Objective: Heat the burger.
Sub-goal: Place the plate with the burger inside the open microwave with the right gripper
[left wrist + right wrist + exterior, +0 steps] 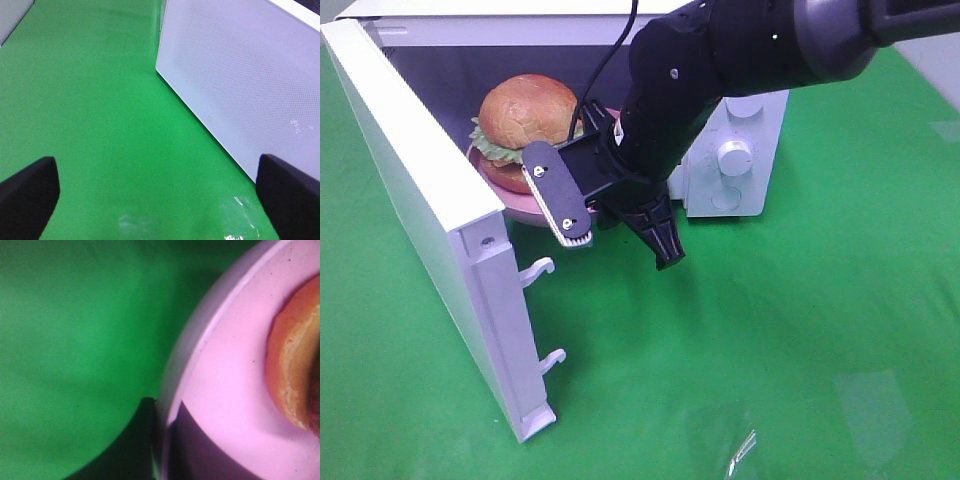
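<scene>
Burger [528,112] on plate [512,200] (at microwave's mouth); right gripper [162,445] pinches rim, left gripper [160,200] spread wide.

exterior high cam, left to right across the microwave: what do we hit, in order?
Open microwave door → burger → right gripper → microwave control panel. The pink plate is left out because it overlaps the burger and the gripper.

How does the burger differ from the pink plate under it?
The burger is domed, tan-brown with green lettuce; the pink plate is flat and plain. The burger is narrower than the pink plate, whose rim shows beyond it. The burger rests on top; the pink plate carries it. Both are round.
</scene>
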Controlling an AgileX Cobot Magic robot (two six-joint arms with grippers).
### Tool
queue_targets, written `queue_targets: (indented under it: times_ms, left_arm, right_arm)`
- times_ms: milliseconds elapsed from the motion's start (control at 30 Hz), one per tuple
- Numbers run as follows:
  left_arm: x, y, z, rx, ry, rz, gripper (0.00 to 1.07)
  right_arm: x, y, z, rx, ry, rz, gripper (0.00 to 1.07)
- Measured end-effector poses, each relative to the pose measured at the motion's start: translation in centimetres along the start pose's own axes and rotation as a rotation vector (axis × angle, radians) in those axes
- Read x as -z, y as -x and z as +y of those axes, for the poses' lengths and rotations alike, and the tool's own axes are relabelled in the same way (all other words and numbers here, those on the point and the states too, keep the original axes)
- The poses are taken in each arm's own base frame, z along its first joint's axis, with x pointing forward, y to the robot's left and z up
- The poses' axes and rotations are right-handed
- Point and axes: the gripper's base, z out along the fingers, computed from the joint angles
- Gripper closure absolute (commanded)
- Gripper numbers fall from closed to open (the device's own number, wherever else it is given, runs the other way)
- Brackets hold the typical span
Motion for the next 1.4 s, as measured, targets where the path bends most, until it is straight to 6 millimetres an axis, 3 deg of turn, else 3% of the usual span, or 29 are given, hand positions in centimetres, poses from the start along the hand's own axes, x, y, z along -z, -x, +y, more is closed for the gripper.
queue_targets:
  times_ms: [267,1400]
  left_arm:
    - [0.0,0.0,0.0,0.000,0.000,0.000,0.06]
    - [0.0,0.0,0.0,0.000,0.000,0.000,0.06]
  right_arm:
    - [-1.0,0.3,-2.1,-0.062,-0.031,0.024,1.07]
    - [-5.2,0.4,-6.4,-0.213,-0.059,0.076,1.07]
